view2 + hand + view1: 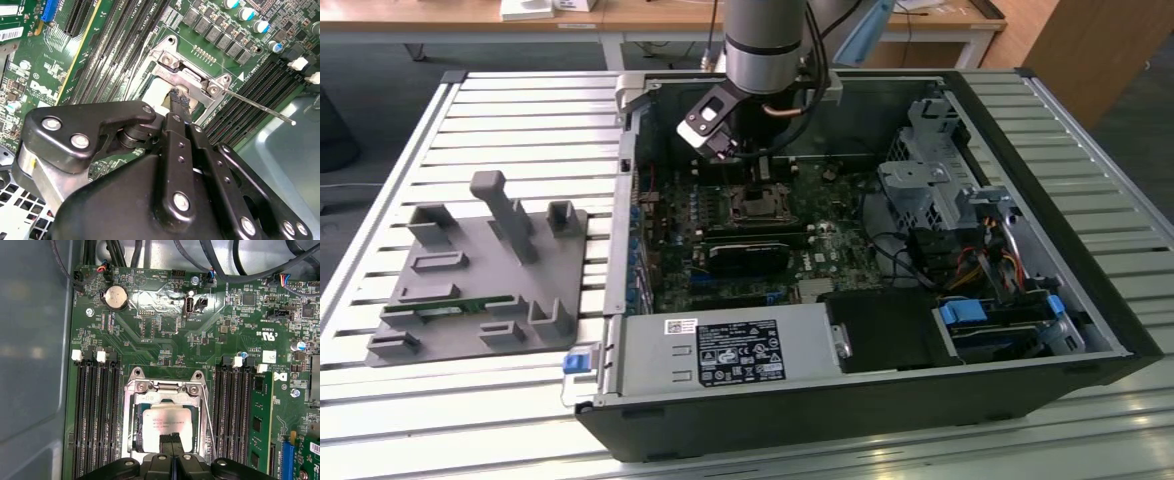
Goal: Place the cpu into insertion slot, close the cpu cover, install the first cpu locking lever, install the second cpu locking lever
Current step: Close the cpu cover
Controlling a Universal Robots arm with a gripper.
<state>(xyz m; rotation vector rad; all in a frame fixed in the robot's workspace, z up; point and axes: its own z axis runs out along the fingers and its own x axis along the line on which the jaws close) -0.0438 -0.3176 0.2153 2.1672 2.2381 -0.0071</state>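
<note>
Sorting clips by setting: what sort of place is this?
Probably a robotics lab or workshop bench. An open desktop computer case lies on a slatted metal table, a grey fixture plate with part holders sits beside it, and a robot arm reaches into the case; wooden desks stand behind.

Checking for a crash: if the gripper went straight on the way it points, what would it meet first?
Probably the metal top of the cpu, framed by the cpu cover: the gripper, shut, hangs right over it. The gap between them is unclear.
</note>
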